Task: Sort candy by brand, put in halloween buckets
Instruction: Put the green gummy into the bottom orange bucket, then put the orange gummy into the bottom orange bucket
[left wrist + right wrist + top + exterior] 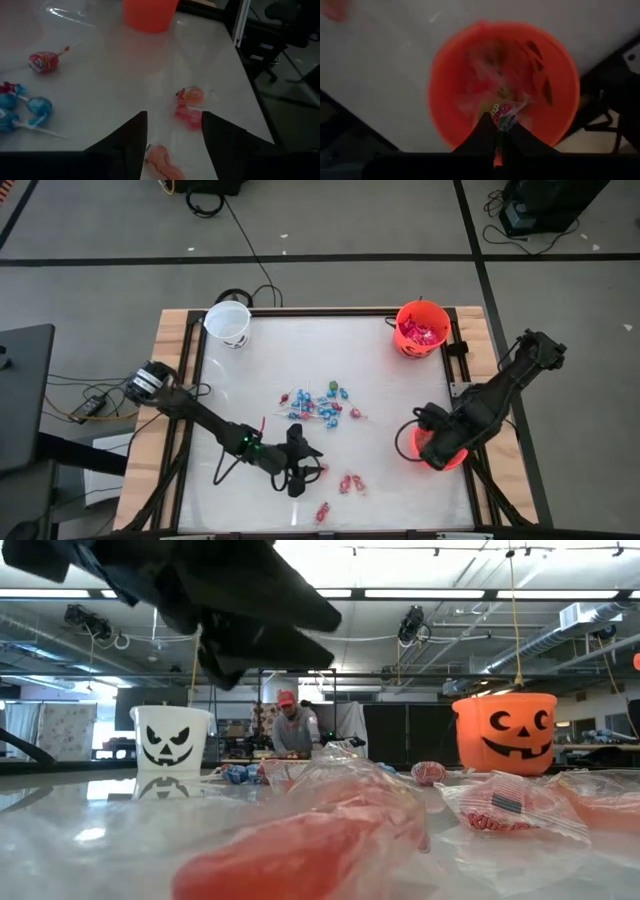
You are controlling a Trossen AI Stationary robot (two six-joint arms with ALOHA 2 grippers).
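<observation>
Blue and red lollipops and small wrapped candy (320,405) lie mid-table. Pink wrapped pieces (350,483) lie near the front edge. My left gripper (172,145) hovers part open, well above the table, nothing between its fingers, and touches nothing. My right gripper (498,131) is shut on a candy and points down over the near orange bucket (437,448) at the right edge. The white bucket (228,323) stands at the far left and a second orange bucket (420,328), with candy inside, at the far right. My right gripper pinches a small red-and-clear wrapped candy (503,113) between its two fingertips, coming from above with fingers pointing down. The candy sticks out past the tips, lifted clear above the mouth of the near orange bucket (505,85).
More pink pieces (189,116) lie just beyond my left gripper, and a red lollipop (44,61) and blue ones (25,107) to one side. Another pink piece (322,512) sits at the front edge. A person (290,725) stands in the room behind.
</observation>
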